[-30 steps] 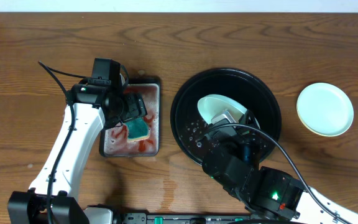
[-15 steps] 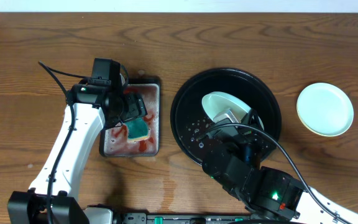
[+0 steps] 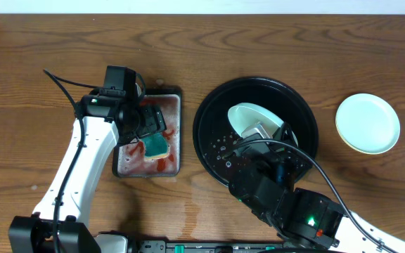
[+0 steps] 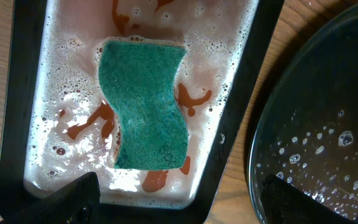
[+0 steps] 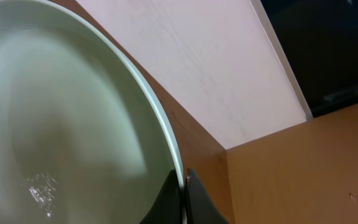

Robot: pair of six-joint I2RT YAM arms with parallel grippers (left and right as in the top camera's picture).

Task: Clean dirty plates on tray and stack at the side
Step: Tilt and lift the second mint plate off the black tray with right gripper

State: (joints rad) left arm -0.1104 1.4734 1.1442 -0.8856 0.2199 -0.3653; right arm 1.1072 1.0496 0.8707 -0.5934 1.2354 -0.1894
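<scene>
While left gripper (image 4: 179, 202) hangs spread above sponge (image 4: 145, 106), right gripper (image 5: 182, 193) clamps plate (image 3: 247, 117) rim, plate tilted over tray (image 3: 197, 130).

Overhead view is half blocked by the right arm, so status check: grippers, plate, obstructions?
Left gripper open above sponge in dish. Right gripper shut on tilted plate, over tray. No obstruction seen toward side plate.

Green sponge (image 4: 145, 106) in sudsy dish (image 4: 23, 93) — red-stained, black-rimmed

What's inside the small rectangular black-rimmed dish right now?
A wavy green scrubbing sponge lies flat in foamy red-streaked water. The dish floor beneath the sponge is covered.
</scene>
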